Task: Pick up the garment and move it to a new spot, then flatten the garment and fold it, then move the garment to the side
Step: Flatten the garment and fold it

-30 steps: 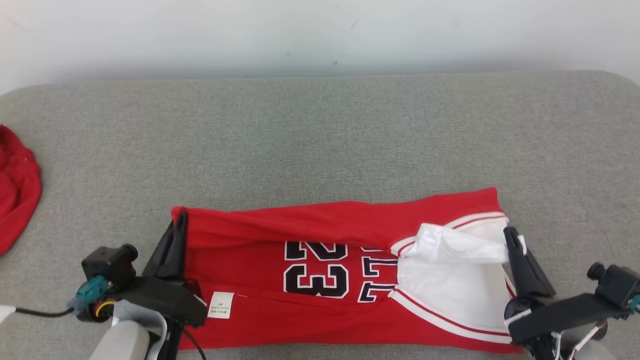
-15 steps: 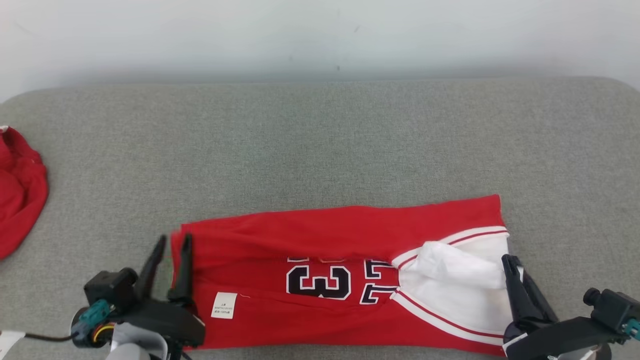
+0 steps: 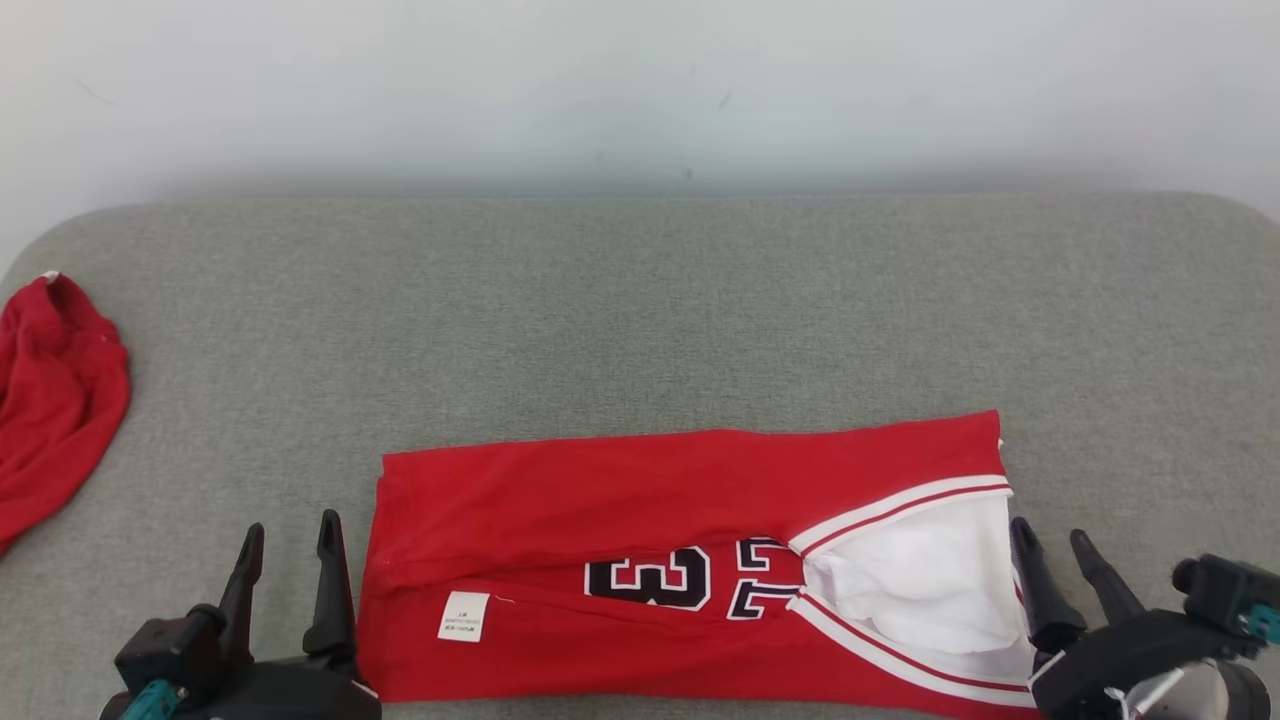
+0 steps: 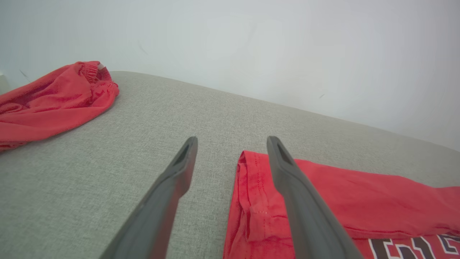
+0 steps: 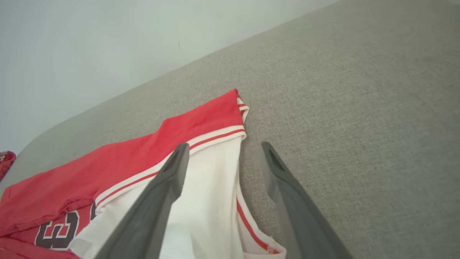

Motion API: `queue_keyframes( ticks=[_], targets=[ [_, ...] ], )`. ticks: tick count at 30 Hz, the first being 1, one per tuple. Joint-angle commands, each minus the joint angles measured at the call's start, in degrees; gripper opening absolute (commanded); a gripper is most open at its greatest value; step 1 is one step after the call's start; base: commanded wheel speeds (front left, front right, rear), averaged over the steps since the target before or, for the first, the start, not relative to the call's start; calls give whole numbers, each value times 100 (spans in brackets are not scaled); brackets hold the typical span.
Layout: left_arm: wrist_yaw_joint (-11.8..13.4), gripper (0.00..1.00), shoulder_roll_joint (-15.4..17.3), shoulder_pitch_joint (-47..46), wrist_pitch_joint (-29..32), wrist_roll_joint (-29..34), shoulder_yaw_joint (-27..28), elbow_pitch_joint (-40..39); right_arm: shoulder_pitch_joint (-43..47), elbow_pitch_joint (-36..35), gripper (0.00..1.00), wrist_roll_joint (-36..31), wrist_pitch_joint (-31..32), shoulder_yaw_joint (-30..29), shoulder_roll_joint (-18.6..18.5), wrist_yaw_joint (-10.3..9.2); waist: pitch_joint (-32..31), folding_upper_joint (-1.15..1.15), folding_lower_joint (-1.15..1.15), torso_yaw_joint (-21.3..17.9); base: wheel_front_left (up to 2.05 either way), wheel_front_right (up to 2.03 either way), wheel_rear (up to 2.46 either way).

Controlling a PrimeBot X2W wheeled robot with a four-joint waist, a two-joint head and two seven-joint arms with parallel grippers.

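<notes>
The jersey (image 3: 650, 500) lies on the grey cushion (image 3: 640, 300) as a long folded band, its upper flap covering part of the number. Off the jersey's left end you find the left gripper (image 3: 291, 525), fingers apart and empty. At the jersey's right end, the right gripper (image 3: 1048, 530) straddles the white edge, fingers apart and empty. Treat the lengthwise fold as laid. The next move probably calls for pinching every layer at one short end and carrying it across.
</notes>
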Motion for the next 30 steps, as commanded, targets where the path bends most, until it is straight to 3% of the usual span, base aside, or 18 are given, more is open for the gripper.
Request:
queue_keyframes(
  ticks=[1, 6, 19, 20, 21, 22, 30],
  targets=[
    [17, 100, -50, 111, -14, 122, 66, -79, -129, 137, 100, -118, 91, -44, 32, 2, -38, 0, 0, 44, 0, 0, 0],
    [80, 100, -142, 274, -13, 341, 216, -252, -427, 775, 100, -408, 435, -85, 110, 2, -80, 0, 0, 166, 0, 0, 0],
    [93, 100, -294, 396, -13, 678, 466, -358, -1096, 2417, 100, -626, 626, 255, 227, 2, -53, 0, 0, 389, 0, 0, 0],
    [98, 100, -298, 411, -13, 726, 480, -363, -1118, 2501, 70, -623, 615, 300, 230, 2, -58, 0, 0, 391, 0, 0, 0],
    [106, 100, -303, 427, -13, 756, 493, -370, -1161, 2570, 32, -610, 588, 333, 238, 2, -64, 0, 0, 389, 0, 0, 0],
    [113, 100, -308, 447, -13, 790, 516, -376, -1189, 2614, 0, -588, 563, 378, 242, 2, -73, 0, 0, 380, 0, 0, 0],
    [264, 100, -244, 641, -13, 1072, 710, -479, -1367, 2736, 0, -375, 177, 482, -18, -6, -151, 0, 0, 231, 0, 0, 0]
  ],
)
